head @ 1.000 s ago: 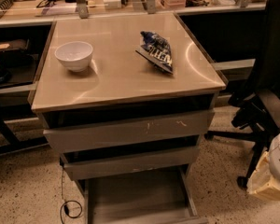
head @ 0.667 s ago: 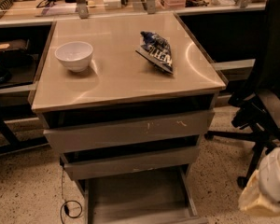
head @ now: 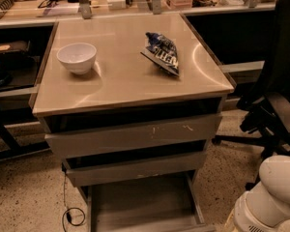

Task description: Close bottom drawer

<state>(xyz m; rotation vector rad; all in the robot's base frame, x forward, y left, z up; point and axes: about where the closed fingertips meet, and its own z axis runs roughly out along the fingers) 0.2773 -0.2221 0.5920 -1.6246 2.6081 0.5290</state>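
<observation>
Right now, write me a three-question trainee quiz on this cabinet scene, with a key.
1. True or false: the bottom drawer is shut.
2. What lies to the right of the bowl on the top? A) snack bag B) cup C) sponge
3. Is the gripper in view?
Key: 1 false, it stands pulled out. 2 A. 3 no, only a white arm section shows at lower right.

Warm dim overhead light glares on the cabinet top point(head: 125, 76), drawer gaps point(head: 135, 111) shadowed; gripper out of view.
</observation>
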